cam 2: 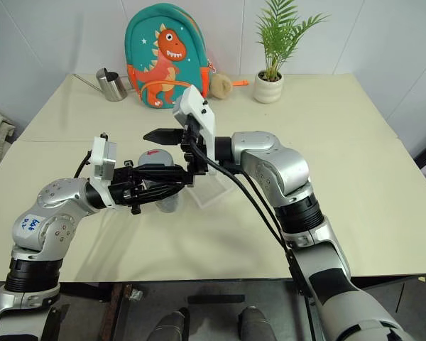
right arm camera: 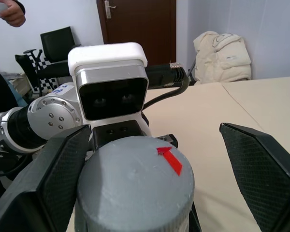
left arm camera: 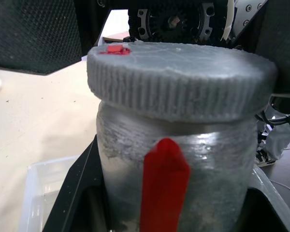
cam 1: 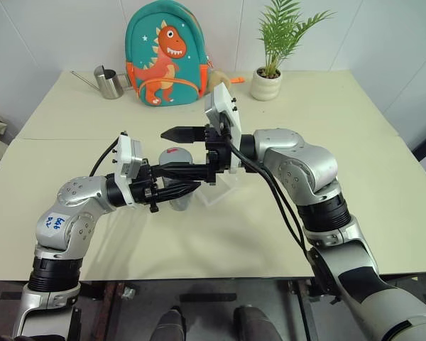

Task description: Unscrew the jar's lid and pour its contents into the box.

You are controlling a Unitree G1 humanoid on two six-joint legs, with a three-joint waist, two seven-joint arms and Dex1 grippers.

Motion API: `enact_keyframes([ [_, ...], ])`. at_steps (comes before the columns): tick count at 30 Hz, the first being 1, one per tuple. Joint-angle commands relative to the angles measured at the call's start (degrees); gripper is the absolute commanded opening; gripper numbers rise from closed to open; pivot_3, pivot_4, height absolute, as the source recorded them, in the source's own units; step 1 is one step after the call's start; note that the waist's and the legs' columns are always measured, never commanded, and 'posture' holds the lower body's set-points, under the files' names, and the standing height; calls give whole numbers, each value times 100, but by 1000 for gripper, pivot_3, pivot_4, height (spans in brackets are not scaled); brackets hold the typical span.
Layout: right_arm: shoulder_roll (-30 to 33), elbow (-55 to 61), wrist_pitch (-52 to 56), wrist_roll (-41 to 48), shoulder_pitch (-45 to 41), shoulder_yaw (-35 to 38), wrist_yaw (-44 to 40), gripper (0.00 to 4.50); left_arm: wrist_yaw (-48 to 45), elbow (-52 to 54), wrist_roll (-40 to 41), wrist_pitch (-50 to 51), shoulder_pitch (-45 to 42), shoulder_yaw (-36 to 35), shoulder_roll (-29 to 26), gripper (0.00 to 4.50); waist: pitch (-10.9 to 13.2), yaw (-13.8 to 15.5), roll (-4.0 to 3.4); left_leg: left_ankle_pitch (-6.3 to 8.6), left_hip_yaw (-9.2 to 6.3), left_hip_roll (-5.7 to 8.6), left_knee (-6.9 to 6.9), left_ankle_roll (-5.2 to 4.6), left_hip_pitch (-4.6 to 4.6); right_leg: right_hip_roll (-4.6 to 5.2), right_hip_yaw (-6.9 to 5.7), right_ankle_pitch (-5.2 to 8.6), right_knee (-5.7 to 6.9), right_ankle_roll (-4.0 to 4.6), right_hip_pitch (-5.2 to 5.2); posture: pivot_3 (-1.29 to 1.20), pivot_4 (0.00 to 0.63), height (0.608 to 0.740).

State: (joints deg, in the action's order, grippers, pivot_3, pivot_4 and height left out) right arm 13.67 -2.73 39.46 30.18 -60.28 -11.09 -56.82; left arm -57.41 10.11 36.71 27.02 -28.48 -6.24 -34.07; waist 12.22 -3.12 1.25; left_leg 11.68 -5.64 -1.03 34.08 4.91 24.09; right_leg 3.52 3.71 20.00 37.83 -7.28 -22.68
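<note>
Gripping the jar [left arm camera: 183,193], the left gripper [cam 2: 172,186] is clenched around its body, lid [right arm camera: 135,186] on. Right gripper [cam 1: 172,150] straddles the lid, jaws spread wide, above the table [cam 1: 355,142].

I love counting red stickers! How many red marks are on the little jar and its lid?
2. One red mark runs down the side of the jar; the other sits on top of the lid, near its edge. More could hide on the far side.

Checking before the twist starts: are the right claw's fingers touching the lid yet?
Apart. The right wrist view shows the right claw open, its fingers straddling the lid, with bare table visible between finger and lid.
</note>
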Motion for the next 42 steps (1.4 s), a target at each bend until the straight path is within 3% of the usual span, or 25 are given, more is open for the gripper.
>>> enact_keyframes([
  [1, 216, -71, -194, -77, -61, 193, -108, 4472, -55, 92, 61, -109, -62, -77, -16, 1977, 0, 2, 0, 0, 0, 0, 0, 0, 0, 0, 0, 0, 0, 0, 0, 0, 150, 740],
  [17, 631, -40, -282, 204, 113, 301, -744, 4472, -161, 99, 104, -63, -39, -58, -106, 1977, 0, 6, 0, 0, 0, 0, 0, 0, 0, 1, 0, 0, -2, 0, 1, 0, 150, 740],
  [23, 507, 181, -5, 673, 59, 498, -877, 4472, -200, 132, 120, -11, -15, -92, -136, 1977, 0, -5, 0, 0, 0, 0, -1, 0, 0, -1, 0, 0, -1, 0, 0, 0, 150, 740],
  [42, 45, -53, 94, 329, -88, 135, -563, 4472, -94, 274, 144, 27, 81, -127, -77, 1977, 0, -4, 0, 0, 0, 0, 0, 0, 0, 0, 0, 0, 0, 0, 0, 0, 150, 740],
])
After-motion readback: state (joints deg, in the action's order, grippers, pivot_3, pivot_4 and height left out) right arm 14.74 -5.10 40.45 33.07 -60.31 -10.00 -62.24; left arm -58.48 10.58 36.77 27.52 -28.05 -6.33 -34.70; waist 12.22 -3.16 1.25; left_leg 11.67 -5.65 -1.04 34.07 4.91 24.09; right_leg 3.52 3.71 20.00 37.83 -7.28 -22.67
